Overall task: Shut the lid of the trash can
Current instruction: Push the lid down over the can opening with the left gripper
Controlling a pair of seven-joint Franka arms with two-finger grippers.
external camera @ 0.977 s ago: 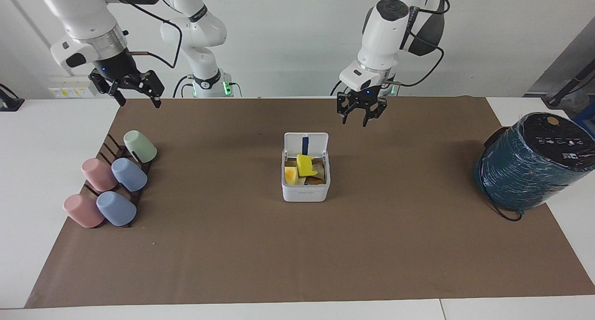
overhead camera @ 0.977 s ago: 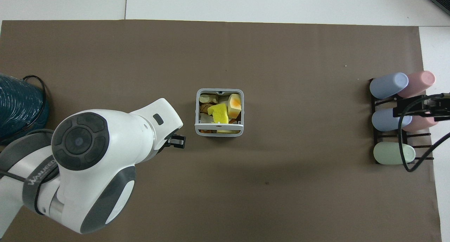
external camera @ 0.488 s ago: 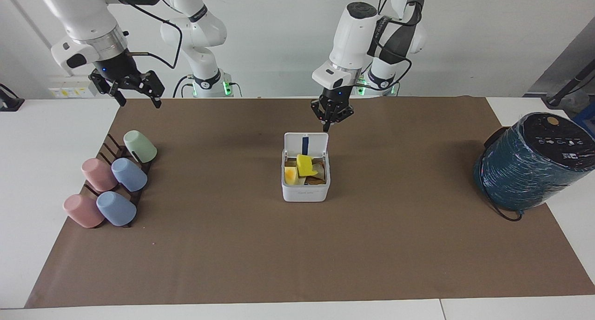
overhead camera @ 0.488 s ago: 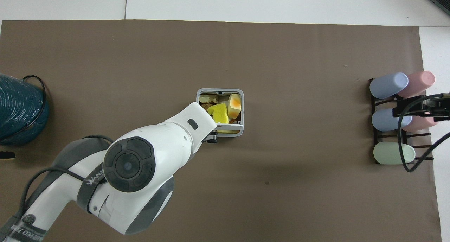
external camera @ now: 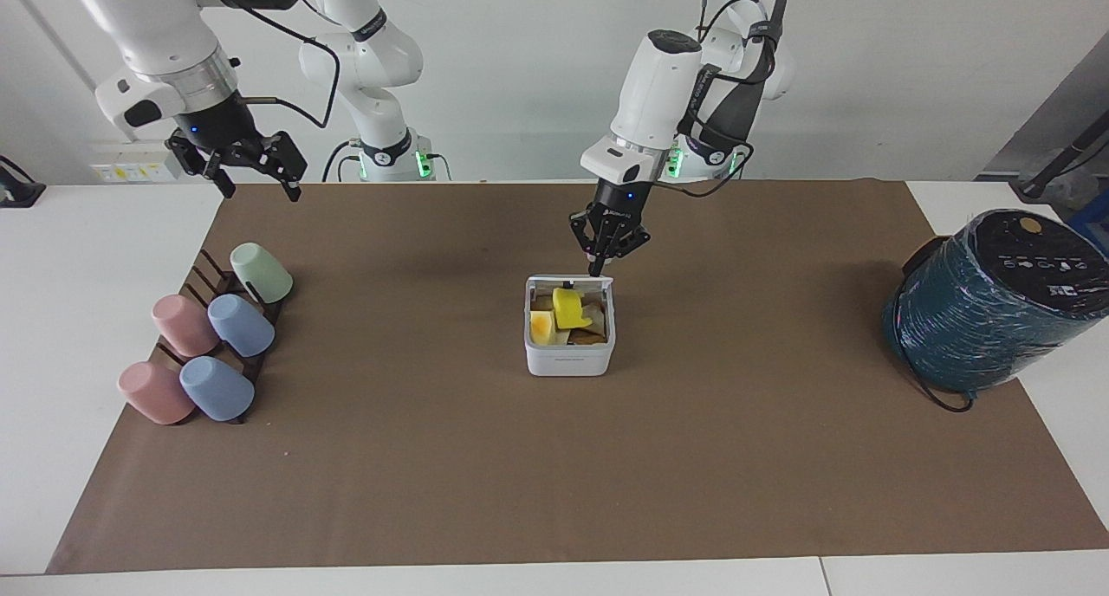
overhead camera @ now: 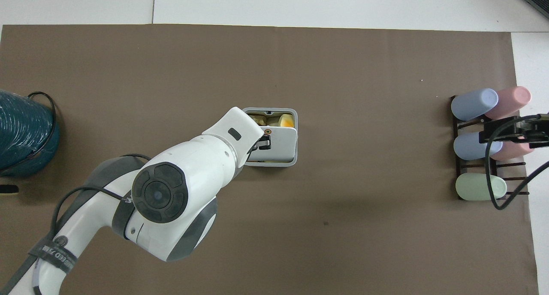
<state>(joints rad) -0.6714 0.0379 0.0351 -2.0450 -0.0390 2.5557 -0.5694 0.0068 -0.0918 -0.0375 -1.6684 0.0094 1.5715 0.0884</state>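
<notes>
The small white trash can (external camera: 569, 355) stands in the middle of the brown mat, with yellow and orange scraps inside. Its lid (external camera: 554, 278) is tipped forward over the opening, part way down. In the overhead view the lid (overhead camera: 282, 143) covers the half of the can (overhead camera: 296, 117) nearer the robots, and its orange dot shows on top. My left gripper (external camera: 596, 269) is shut and its tips press on the lid's upper edge; it also shows in the overhead view (overhead camera: 264, 144). My right gripper (external camera: 257, 185) is open and waits high over the cup rack.
A dark rack (external camera: 210, 277) with several pastel cups lies toward the right arm's end of the table; it also shows in the overhead view (overhead camera: 462, 125). A large teal wrapped cylinder (external camera: 988, 306) with a black cable stands at the left arm's end.
My left gripper has swung in over the can, shut and come down onto the lid. The lid has tipped from upright to part way closed. The right arm has not moved.
</notes>
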